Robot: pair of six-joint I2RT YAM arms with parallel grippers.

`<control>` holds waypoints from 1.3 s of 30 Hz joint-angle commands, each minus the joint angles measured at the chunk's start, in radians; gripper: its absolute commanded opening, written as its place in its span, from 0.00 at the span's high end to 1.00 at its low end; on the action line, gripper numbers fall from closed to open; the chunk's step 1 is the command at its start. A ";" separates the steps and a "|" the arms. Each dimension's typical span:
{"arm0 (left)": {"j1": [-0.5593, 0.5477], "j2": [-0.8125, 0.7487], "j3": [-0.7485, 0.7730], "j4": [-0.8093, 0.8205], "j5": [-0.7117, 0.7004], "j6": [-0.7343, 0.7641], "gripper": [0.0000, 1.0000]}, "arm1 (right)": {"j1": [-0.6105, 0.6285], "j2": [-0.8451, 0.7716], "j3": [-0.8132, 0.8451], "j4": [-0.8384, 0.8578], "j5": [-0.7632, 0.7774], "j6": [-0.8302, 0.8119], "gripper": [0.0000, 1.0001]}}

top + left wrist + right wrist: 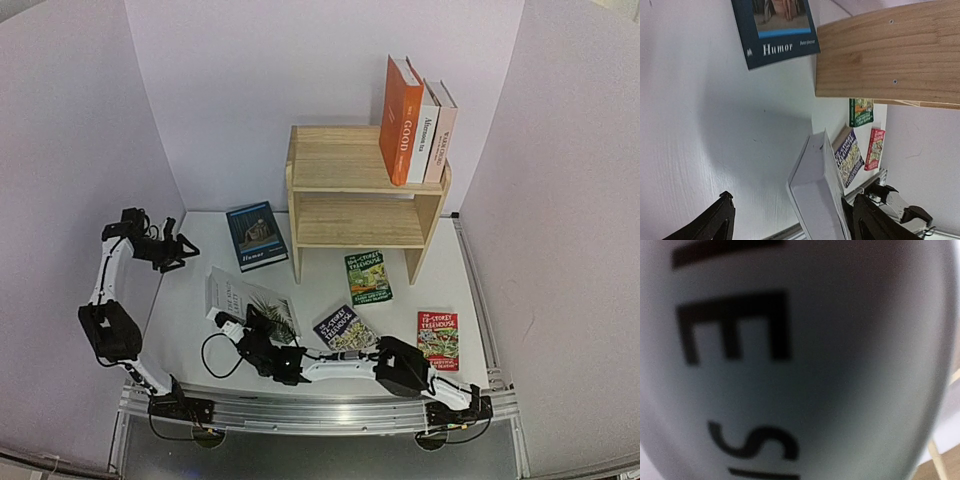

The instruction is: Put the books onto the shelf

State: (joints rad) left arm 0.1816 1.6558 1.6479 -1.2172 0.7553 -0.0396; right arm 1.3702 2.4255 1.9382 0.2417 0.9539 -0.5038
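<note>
a: what does the right wrist view give?
b: only blur. the white book [800, 360] fills it, its big black letters cut off at the edges. that pincer's fingers are hidden there.
a: and from above?
b: the right pincer [262, 325] covers part of that cover, so the title is half hidden. the spines of the two pale books [424, 135] on the shelf [350, 165] are too small to read.
a: left wrist view?
b: the humor book [777, 30] is cut off at the top edge, the shelf's side panel at the right, the left pincer [793, 200] at the bottom. the print on the green paperback [861, 111] and the red paperback [875, 149] cannot be told.
</note>
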 commanded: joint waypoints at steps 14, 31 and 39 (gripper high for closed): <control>0.043 -0.113 0.177 0.098 -0.189 0.005 0.18 | -0.230 -0.580 0.188 -0.372 -0.868 0.579 0.92; 0.043 -0.106 0.030 0.153 -0.140 -0.056 0.17 | -0.483 -0.559 0.469 -0.130 -0.321 0.022 0.91; 0.042 -0.067 0.045 0.158 -0.106 -0.056 0.17 | -0.622 -0.507 0.409 -0.028 -0.328 0.036 0.91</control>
State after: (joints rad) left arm 0.2234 1.5721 1.6730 -1.0893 0.6137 -0.0875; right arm 0.7718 1.8905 2.3383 0.0895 0.6021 -0.4470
